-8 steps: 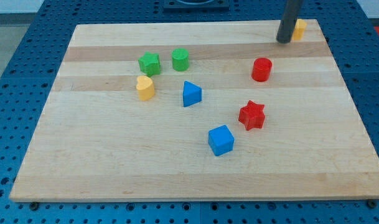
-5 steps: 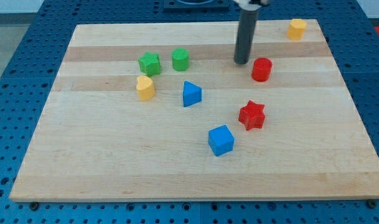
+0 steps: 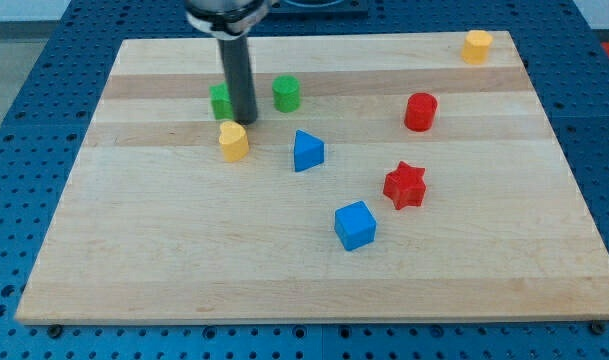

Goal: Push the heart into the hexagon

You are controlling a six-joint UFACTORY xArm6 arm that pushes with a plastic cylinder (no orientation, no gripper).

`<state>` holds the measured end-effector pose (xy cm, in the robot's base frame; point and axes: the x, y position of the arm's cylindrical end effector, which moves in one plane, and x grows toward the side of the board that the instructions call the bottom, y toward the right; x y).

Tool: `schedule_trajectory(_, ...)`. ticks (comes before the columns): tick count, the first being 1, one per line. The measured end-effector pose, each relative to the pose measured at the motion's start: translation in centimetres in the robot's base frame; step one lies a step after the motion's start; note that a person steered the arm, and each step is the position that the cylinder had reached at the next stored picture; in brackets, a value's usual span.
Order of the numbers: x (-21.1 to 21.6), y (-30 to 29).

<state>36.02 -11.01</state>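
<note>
The yellow heart (image 3: 233, 141) lies at the board's left-centre. The yellow hexagon (image 3: 475, 46) sits far off in the board's top right corner. My tip (image 3: 246, 121) is down on the board just above the heart's upper right edge, very close to it or touching it. The dark rod rises from there toward the view's top and hides the right part of a green block (image 3: 221, 101), whose shape cannot be made out.
A green cylinder (image 3: 287, 93) stands right of the rod. A blue triangle (image 3: 306, 151) lies right of the heart. A red cylinder (image 3: 420, 111) lies roughly between heart and hexagon; a red star (image 3: 405, 185) and a blue cube (image 3: 355, 225) lie nearer the front. The wooden board (image 3: 134, 260) rests on a blue perforated table.
My tip has swept left across the board, from beside the yellow hexagon, past the red cylinder, to just above the heart. The green block and the green cylinder have moved slightly left.
</note>
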Motion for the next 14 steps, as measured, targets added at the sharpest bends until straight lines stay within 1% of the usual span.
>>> schedule_trajectory(1,0.6,-2.6)
schedule_trajectory(3,6.2,-2.9)
schedule_trajectory(4,6.5,-2.8)
schedule_trajectory(6,4.0,0.7)
schedule_trajectory(9,2.9,8.8)
schedule_trajectory(12,2.8,14.0)
schedule_trajectory(13,1.9,15.2)
schedule_trajectory(14,0.0,16.8)
